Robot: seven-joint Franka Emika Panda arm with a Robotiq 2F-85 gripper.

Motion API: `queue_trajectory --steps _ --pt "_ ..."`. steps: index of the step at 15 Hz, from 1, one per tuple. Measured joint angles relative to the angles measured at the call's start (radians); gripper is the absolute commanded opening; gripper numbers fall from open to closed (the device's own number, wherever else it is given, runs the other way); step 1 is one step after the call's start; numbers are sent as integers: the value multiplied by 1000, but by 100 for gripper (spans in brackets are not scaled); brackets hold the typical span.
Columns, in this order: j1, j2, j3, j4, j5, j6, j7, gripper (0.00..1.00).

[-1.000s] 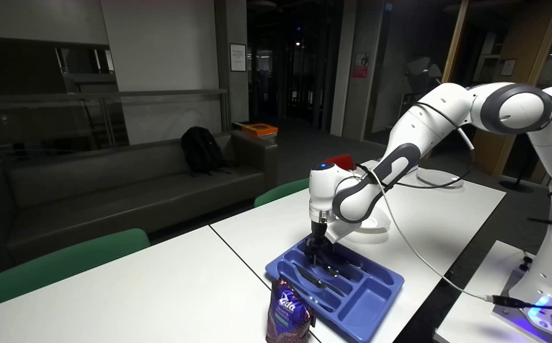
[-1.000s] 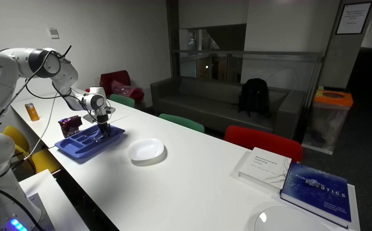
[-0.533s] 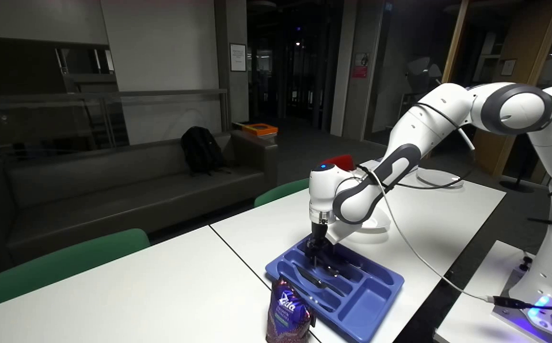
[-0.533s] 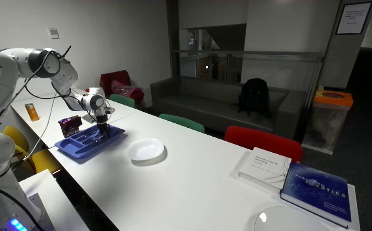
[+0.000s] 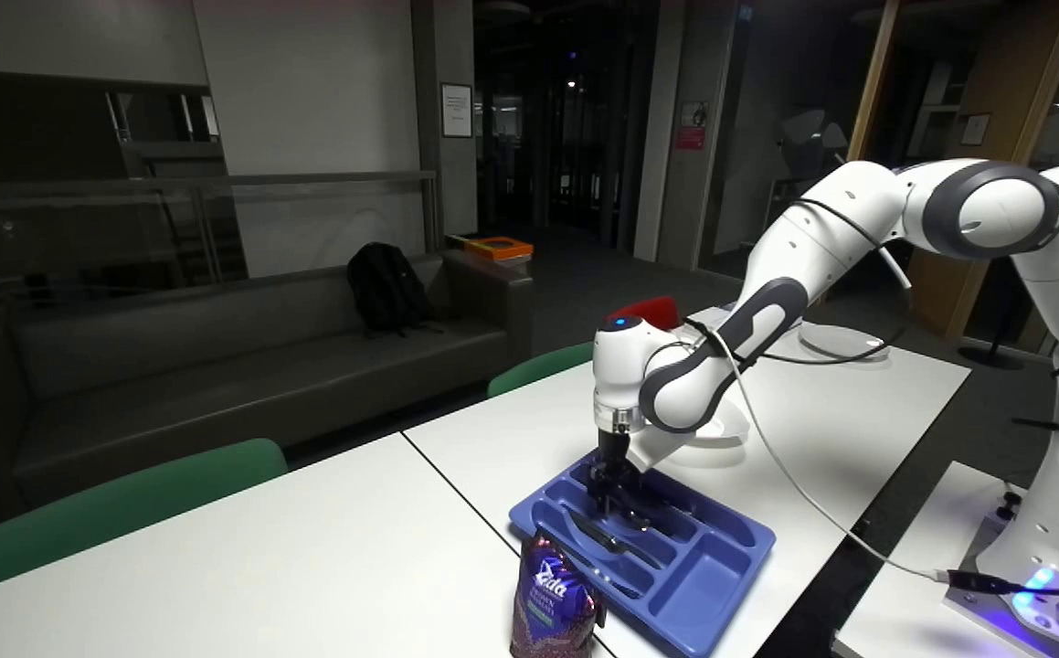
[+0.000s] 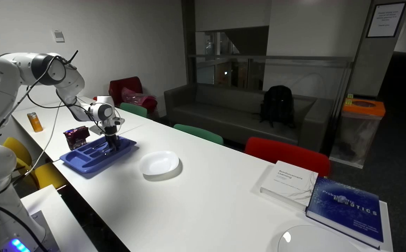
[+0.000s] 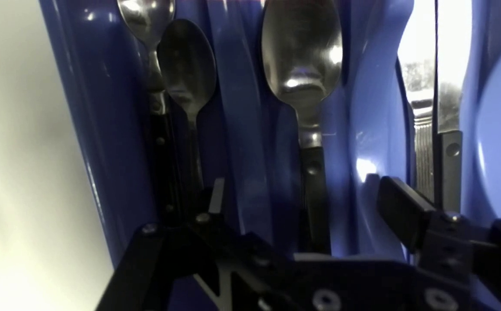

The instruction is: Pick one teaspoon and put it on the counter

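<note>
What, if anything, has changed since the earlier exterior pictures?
The gripper, jaws apart in the wrist view, sits very slightly lower in both exterior views. Nothing was visibly taken hold of or let go. The blue tray, shiny packet and white dish stayed put.

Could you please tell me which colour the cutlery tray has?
The cutlery tray is blue, best seen in an exterior view.
</note>
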Motion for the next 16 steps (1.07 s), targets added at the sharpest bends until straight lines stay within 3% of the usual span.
queue_trajectory --steps 8,16 --pt "0 2 15 0 0 0 -10 2" --pt "0 -2 11 0 0 -2 -13 3"
